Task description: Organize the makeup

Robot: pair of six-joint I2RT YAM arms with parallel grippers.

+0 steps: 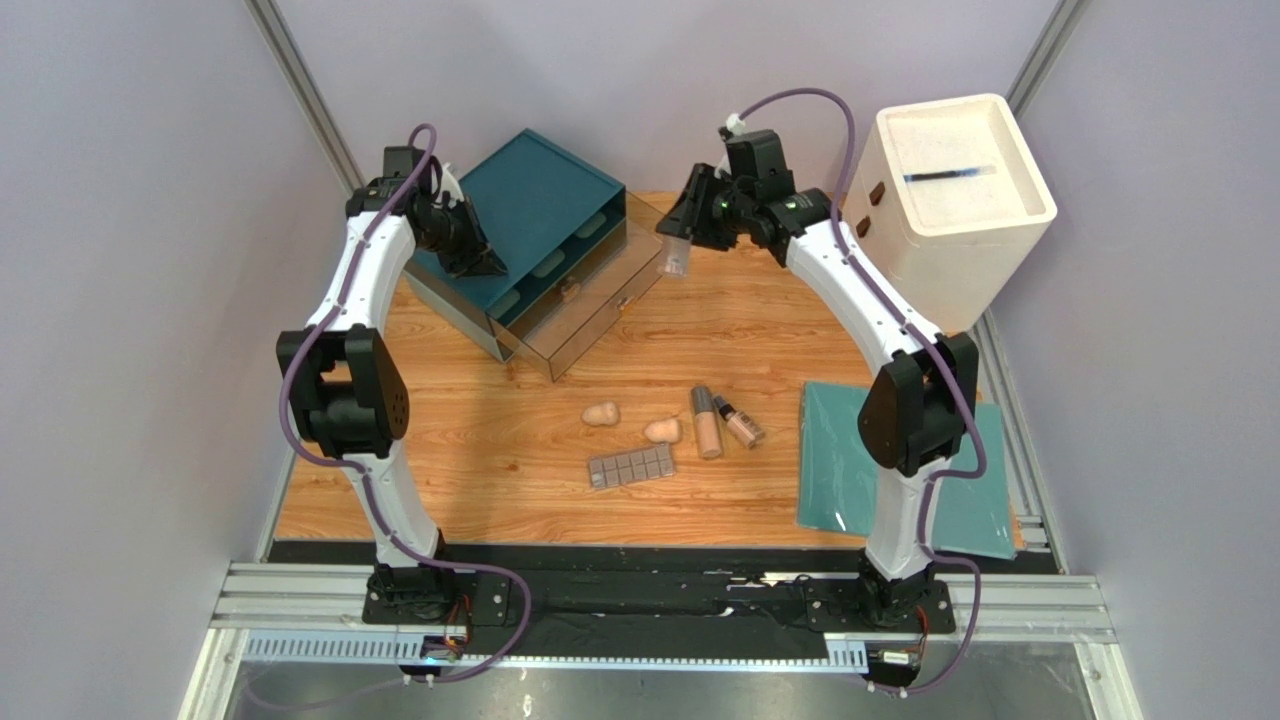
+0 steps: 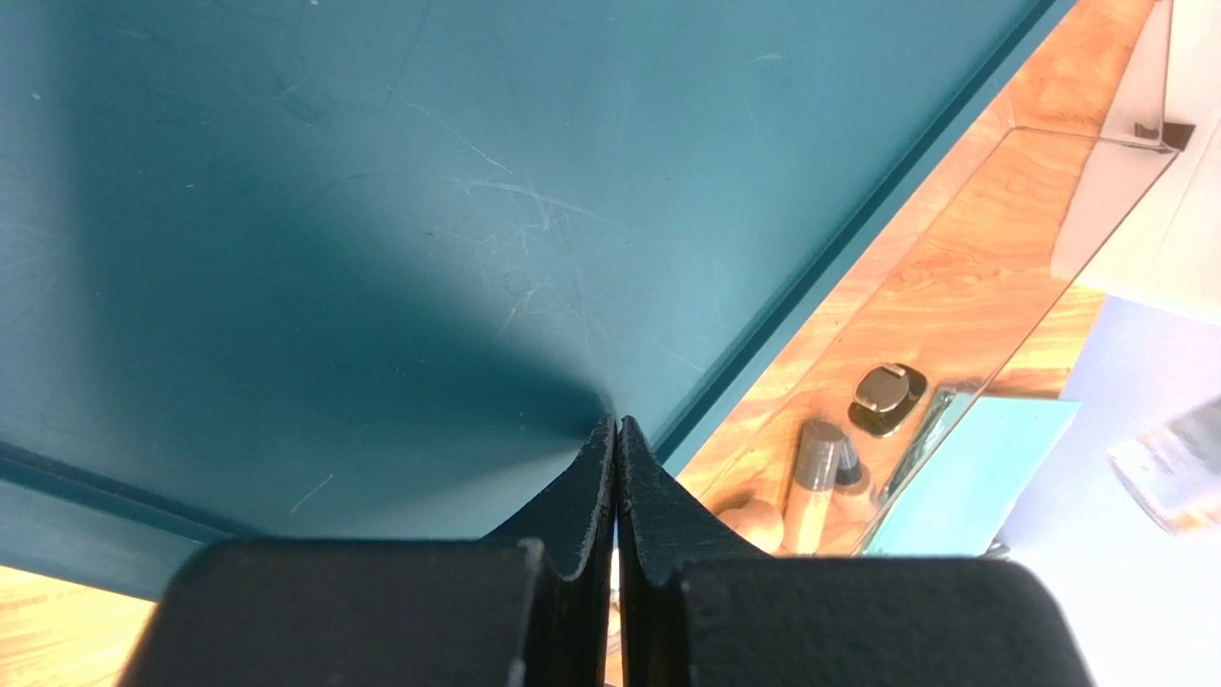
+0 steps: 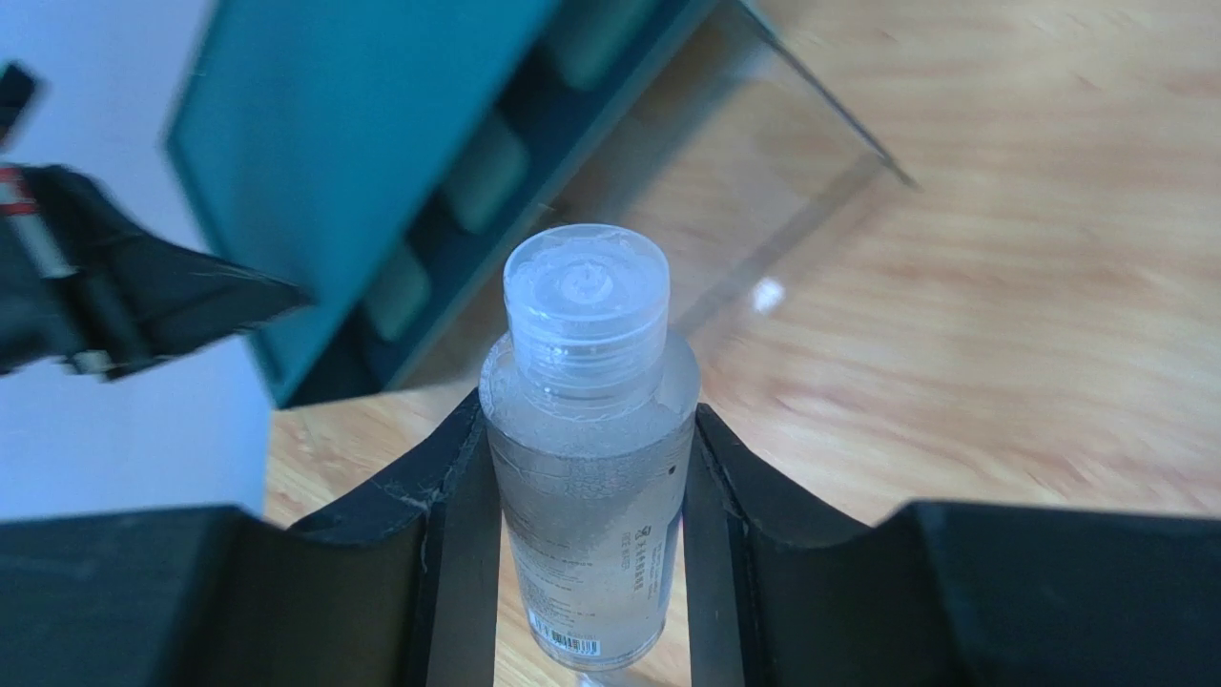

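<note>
My right gripper (image 3: 588, 411) is shut on a clear plastic bottle (image 3: 588, 487), whose cap sticks out past the fingertips. It hangs just to the right of the pulled-out clear drawer (image 1: 594, 308) of the teal drawer box (image 1: 526, 203), below my right gripper (image 1: 681, 225). On the table lie two peach sponges (image 1: 601, 411) (image 1: 661, 431), two tan bottles (image 1: 705, 423) (image 1: 738, 423) and the grey-brown palette (image 1: 631, 467). My left gripper (image 2: 616, 430) is shut and empty, its tip on the box's teal top (image 2: 358, 215).
A white drawer cabinet stands at the back right. A teal mat (image 1: 834, 450) lies at the front right, partly under the right arm. Grey walls close in on both sides.
</note>
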